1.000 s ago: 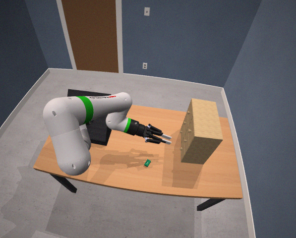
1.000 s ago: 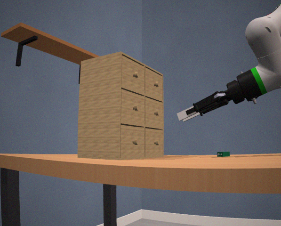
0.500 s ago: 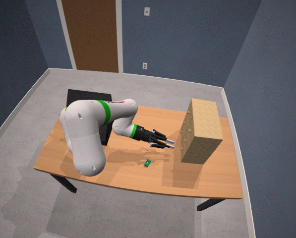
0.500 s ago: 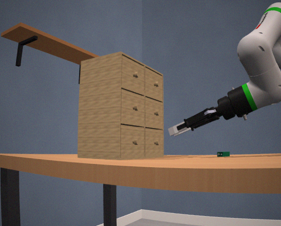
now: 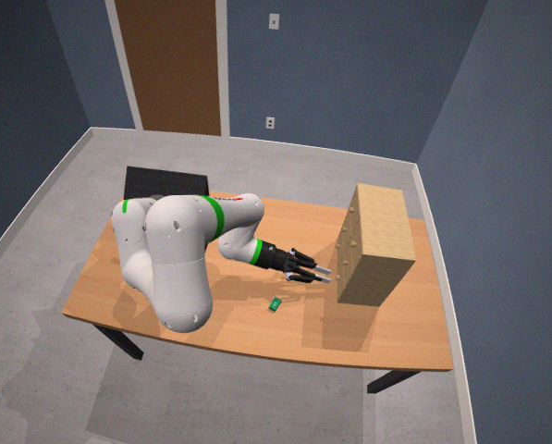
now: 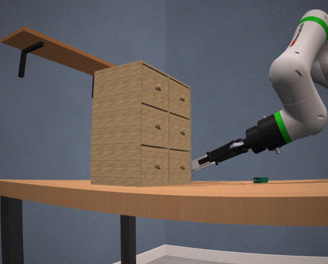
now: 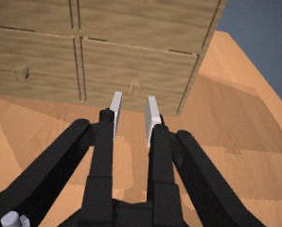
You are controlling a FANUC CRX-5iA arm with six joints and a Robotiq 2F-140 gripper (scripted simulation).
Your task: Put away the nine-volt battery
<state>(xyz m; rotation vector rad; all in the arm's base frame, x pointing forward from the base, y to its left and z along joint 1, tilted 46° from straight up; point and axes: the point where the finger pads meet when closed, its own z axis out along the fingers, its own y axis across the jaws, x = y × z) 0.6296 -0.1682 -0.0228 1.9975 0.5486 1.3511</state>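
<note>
The wooden chest [image 5: 376, 243] stands on the right part of the table, with six drawers in two columns, all pushed in; it also shows in the exterior view [image 6: 141, 125]. The green nine-volt battery [image 5: 276, 303] lies flat on the table, nearer the front edge than my gripper, and shows too in the exterior view [image 6: 260, 180]. My gripper [image 5: 325, 275] is low and points at the chest's bottom row. In the wrist view its fingers stand a narrow gap apart, empty, just short of the knob [image 7: 135, 86] of the bottom right drawer.
A black box [image 5: 165, 181] stands behind the arm's base at the table's back left. A wall shelf [image 6: 53, 51] runs behind and above the chest. The table's right edge lies close beyond the chest.
</note>
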